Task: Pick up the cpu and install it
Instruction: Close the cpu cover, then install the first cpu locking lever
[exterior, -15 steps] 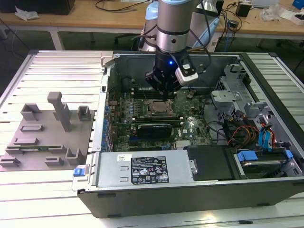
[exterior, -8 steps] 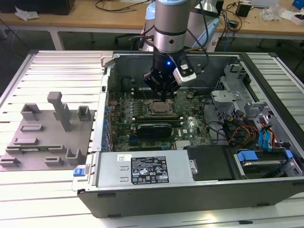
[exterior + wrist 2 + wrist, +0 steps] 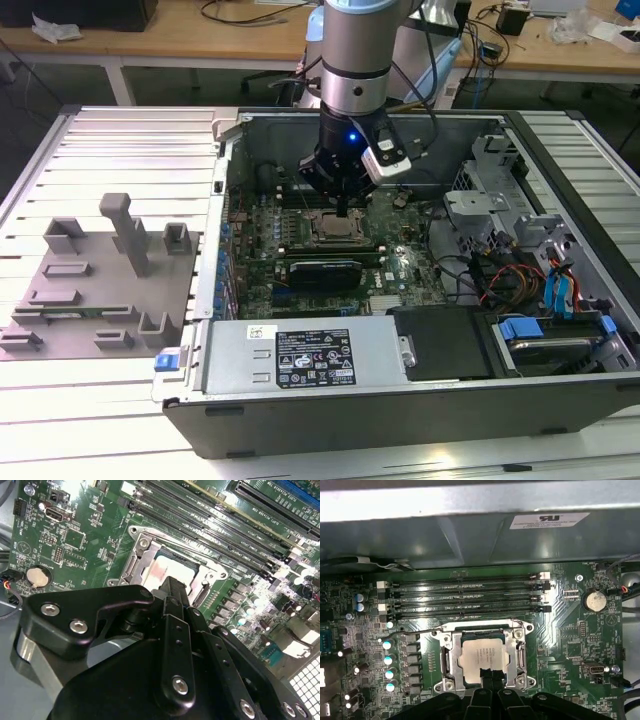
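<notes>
1. Open dark-grey metal computer case (image 3: pixel 400 415), lying flat; grey moulded parts fixture (image 3: pixel 100 300) at nine o'clock from it in the exterior view.
2. Green motherboard (image 3: pixel 405 262) on the case floor, toward eleven o'clock in that view.
3. Black robot gripper (image 3: pixel 342 208) poised over the silver socket frame (image 3: pixel 449 662), fingers drawn together with nothing between them, tip at the chip's edge; contact unclear.
4. Small square silvery-topped cpu (image 3: pixel 482 655) lying flat inside that frame. Probably light, rigid and slick on top, with a delicate underside; best taken by opposite edges and kept level.
</notes>
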`<state>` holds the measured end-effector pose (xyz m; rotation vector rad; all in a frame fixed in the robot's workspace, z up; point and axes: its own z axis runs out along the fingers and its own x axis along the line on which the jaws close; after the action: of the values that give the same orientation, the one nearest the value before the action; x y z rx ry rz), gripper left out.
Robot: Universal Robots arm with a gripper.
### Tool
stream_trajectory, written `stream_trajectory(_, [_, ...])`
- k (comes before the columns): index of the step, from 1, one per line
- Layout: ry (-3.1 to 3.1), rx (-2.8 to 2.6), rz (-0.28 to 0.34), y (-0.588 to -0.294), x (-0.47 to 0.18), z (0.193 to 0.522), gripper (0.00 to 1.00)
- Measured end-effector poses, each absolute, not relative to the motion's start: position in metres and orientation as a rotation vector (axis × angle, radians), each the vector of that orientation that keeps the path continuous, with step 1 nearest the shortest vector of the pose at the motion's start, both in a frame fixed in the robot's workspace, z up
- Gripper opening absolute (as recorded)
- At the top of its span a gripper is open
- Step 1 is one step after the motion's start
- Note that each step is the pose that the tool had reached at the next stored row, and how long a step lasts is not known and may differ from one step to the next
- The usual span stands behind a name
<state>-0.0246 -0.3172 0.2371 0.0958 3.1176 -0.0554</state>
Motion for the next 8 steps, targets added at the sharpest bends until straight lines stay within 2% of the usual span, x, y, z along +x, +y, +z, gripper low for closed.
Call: stream_trajectory(8, [3.118, 0.096, -0.055, -0.3172, -0.0247, 0.2373, 0.11])
